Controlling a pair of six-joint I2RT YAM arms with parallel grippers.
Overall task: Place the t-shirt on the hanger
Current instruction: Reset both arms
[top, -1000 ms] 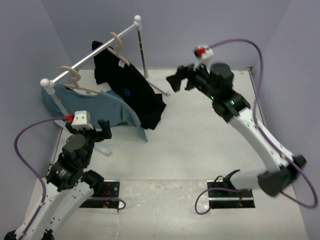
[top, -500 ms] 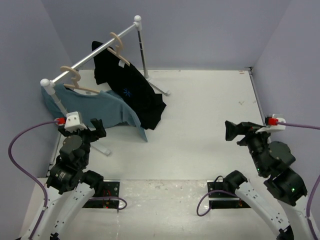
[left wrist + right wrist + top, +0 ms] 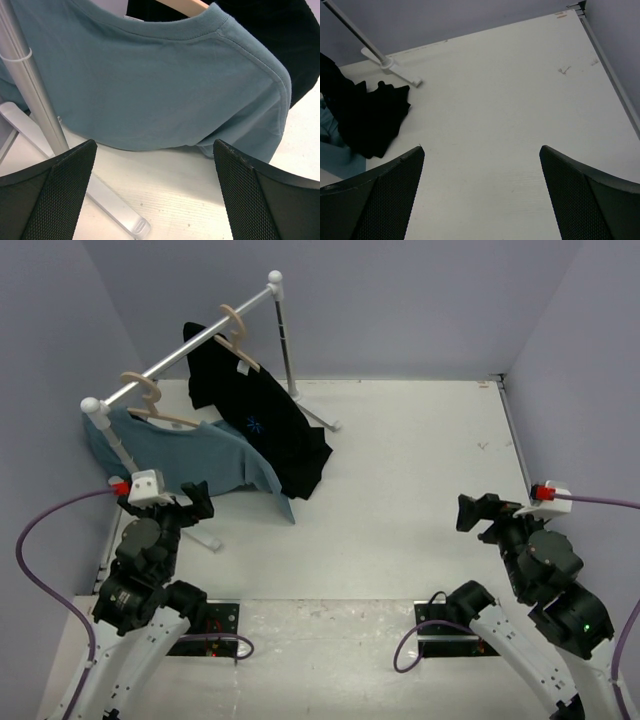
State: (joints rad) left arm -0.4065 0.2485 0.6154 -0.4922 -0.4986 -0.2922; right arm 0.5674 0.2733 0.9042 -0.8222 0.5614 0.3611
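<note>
While t-shirt (image 3: 268, 443) hangs, jaws well away

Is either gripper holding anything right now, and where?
Nothing is held: left gripper and right gripper are both open and empty; the t-shirt hangs on the hanger.

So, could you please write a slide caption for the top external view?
Black t-shirt on its hanger on the rail, beside the teal shirt; both arms near their bases, jaws open.

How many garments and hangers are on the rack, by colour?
Black t-shirt: 1
Teal-blue shirt: 1
Beige hangers: 2
Total: 4
</note>
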